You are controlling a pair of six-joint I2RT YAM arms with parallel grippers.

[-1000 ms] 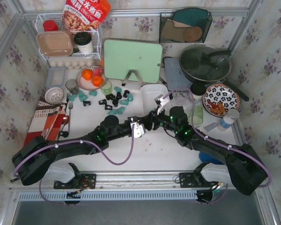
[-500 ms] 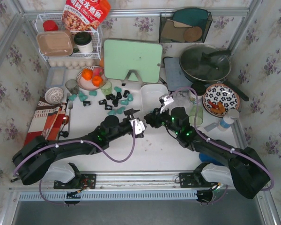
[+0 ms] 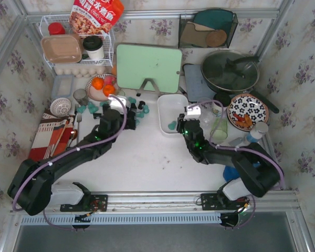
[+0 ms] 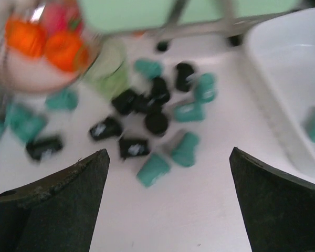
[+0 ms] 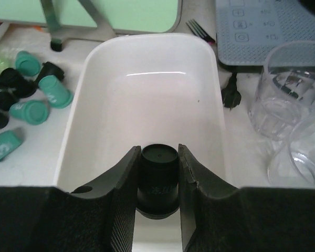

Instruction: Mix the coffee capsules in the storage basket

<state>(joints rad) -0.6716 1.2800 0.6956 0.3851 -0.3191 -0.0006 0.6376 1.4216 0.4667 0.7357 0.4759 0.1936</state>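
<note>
White storage basket (image 3: 170, 107) stood on the table with its long axis running away from the arm bases; all positions were taken from it. Right gripper (image 5: 158, 163) hung over the basket's near end, its fingers pinching a black capsule (image 5: 157, 184) between them, one round end of the pod facing the wrist camera. Whether the pod touched the basket floor could not be told. One teal capsule (image 3: 172, 125) lay inside the basket at the near end, close to the left wall. Left gripper (image 4: 168, 178) hovered left of the basket, fingers spread wide with nothing between them, above the loose capsules (image 4: 156, 122). These lay scattered on the table just left of the basket, black and teal mixed, some touching one another; the left wrist view was blurred, so a count was not attempted. Plate of oranges (image 4: 47, 44) stood farther left, beyond the pods. Pale green cutting board (image 3: 148, 65) was propped upright behind the basket's far left corner. Clear glass jars (image 5: 289, 89) stood just right of the basket.
</note>
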